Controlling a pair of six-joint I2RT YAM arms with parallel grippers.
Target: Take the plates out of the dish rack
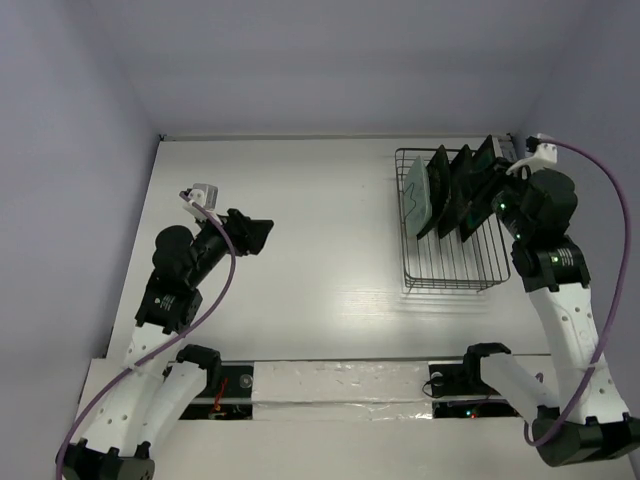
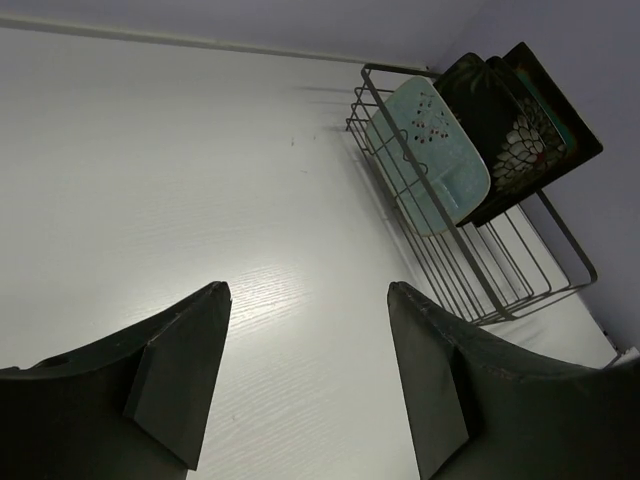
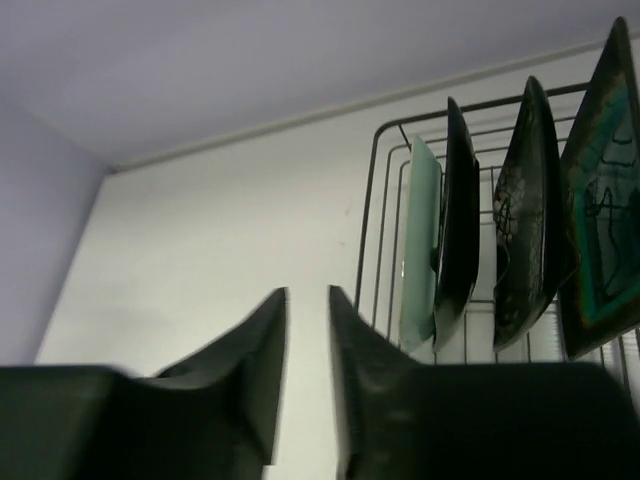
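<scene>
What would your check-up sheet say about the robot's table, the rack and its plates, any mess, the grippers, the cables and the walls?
Surface: white table, wood-grain finish.
Job's things: black wire dish rack at far right. Four plates stand upright in it: mint plate, two black flowered plates, teal-centred plate.
Clutter: nothing seen.
Grippers: left gripper open wide, empty. Right gripper open narrowly, empty, close to the rack.
Cables: left purple cable and right purple cable, one per arm.
Surroundings: pale walls on three sides.
</scene>
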